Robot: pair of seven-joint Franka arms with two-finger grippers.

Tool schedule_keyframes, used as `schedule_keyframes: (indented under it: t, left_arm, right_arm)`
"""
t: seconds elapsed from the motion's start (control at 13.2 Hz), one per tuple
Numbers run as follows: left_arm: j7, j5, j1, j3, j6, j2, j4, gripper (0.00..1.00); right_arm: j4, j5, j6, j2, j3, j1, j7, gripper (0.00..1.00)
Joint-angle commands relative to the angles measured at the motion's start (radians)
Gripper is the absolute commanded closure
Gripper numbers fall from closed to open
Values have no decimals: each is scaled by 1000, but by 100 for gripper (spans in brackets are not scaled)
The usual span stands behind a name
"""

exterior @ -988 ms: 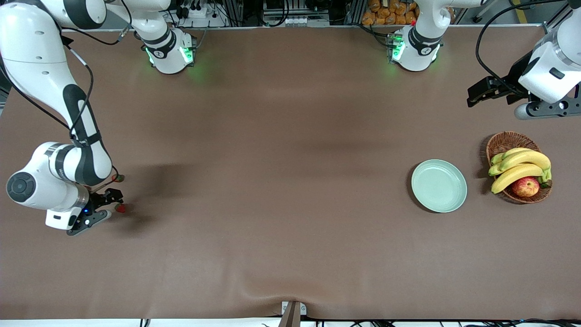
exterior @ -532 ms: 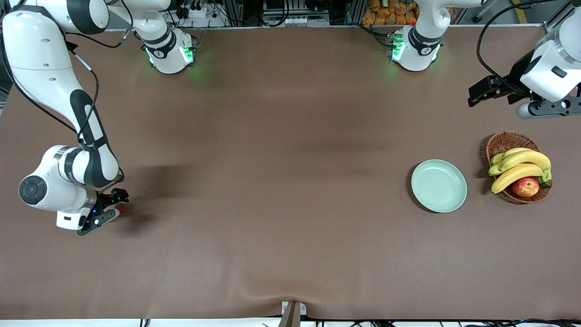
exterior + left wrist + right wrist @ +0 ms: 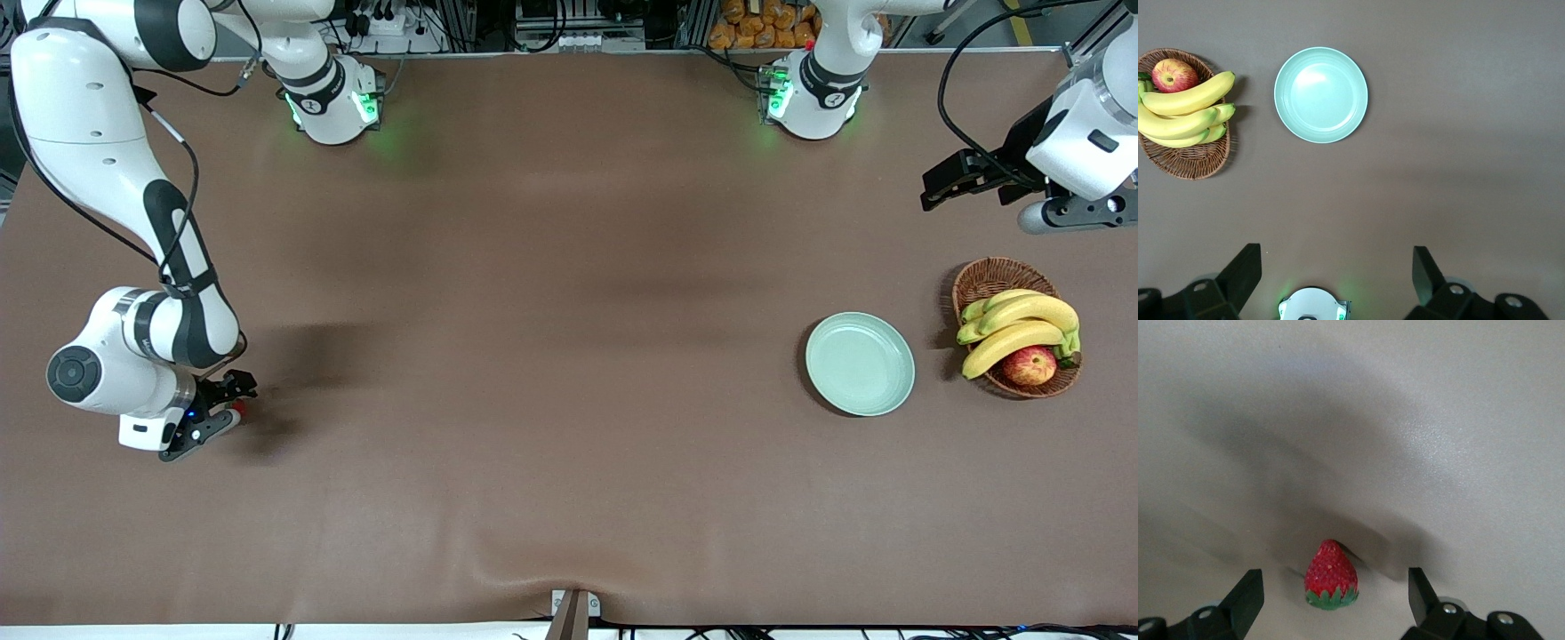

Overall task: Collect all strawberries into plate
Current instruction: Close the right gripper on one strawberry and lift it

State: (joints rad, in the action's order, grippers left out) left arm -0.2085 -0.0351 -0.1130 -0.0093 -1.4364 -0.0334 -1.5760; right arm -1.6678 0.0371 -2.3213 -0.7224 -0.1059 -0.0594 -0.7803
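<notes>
Front view: no writing can be read. The right tool [image 3: 222, 411] is low at the right arm's end of the worktop [image 3: 533, 356], around a strawberry [image 3: 236, 408]. The left tool [image 3: 965, 182] waits above the basket [image 3: 996, 276]; the plate [image 3: 860, 363] lies beside it.
Left wrist view: its fingers [image 3: 1241, 273] are spread wide, holding nothing.
Right wrist view: the fingers [image 3: 1248, 597] stand apart on either side of the strawberry, not touching.

Front view: high up, looks down on the whole table [image 3: 569, 356], facing both robot bases.
Left wrist view: high, looks straight down on the plate [image 3: 1321, 94] and basket [image 3: 1188, 157].
Right wrist view: very low, close to one strawberry [image 3: 1331, 575].
Shared: front and left wrist views both show the plate and basket.
</notes>
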Motion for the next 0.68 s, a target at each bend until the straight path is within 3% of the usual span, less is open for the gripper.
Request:
schedule_keyframes:
  t: [0.0, 0.38, 0.61]
  left_arm:
    - [21, -16, 7, 3, -33, -10, 1, 0]
    - [24, -2, 9, 8, -76, -10, 1, 0]
    - [59, 0, 39, 8, -78, -11, 2, 0]
  right_arm:
    - [11, 3, -10, -11, 5, -3, -8, 97]
    - [17, 3, 3, 3, 12, 1, -2, 100]
    - [32, 4, 37, 43, 73, 1, 3, 100]
